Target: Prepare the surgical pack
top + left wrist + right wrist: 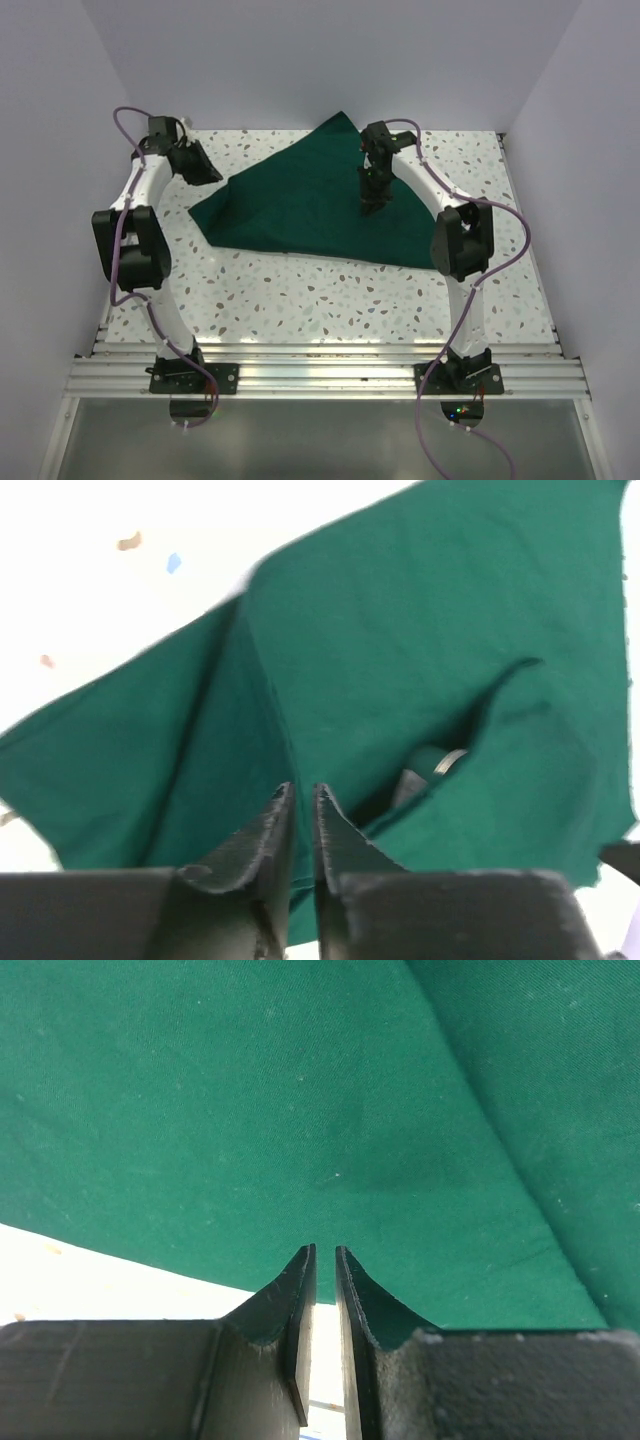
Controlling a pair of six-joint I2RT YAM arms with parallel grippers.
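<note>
Partway: we see green cloth folded over tray, wrapping unfinished; left gripper and right gripper nearly shut, hold unclear.

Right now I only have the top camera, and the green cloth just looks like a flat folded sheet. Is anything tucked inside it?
Observer: Yes. In the left wrist view a fold in the green cloth gapes like a pocket, and a shiny metal piece peeks out of it.
Operator: Is the left hand pinching the cloth?
Observer: The left hand shows a narrow slit between its fingers. I see no cloth bunched at the tips.
Operator: And the right hand?
Observer: Its wrist camera shows the right hand over smooth cloth near the cloth's edge, with bright table beside it.
</note>
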